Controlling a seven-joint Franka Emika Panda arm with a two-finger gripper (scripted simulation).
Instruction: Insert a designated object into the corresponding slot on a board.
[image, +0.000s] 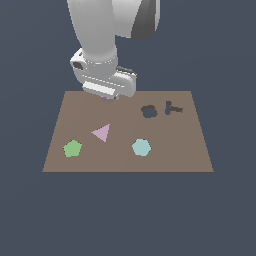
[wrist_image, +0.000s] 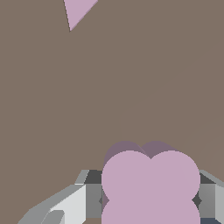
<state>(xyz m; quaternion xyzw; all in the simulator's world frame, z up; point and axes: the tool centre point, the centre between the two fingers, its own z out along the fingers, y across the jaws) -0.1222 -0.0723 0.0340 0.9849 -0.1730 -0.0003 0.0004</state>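
The white Panda arm reaches steeply down from above, wrist bent so the gripper (image: 108, 98) points downward, its jaws closed on either side of the flower-shaped piece (wrist_image: 150, 186).

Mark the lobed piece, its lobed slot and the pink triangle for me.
Lobed piece (wrist_image: 150, 183): wrist view, middle of its pale mauve top face.
Lobed slot (image: 148, 111): exterior view, centre of the dark hole.
Pink triangle (image: 102, 132): exterior view, middle of its face.
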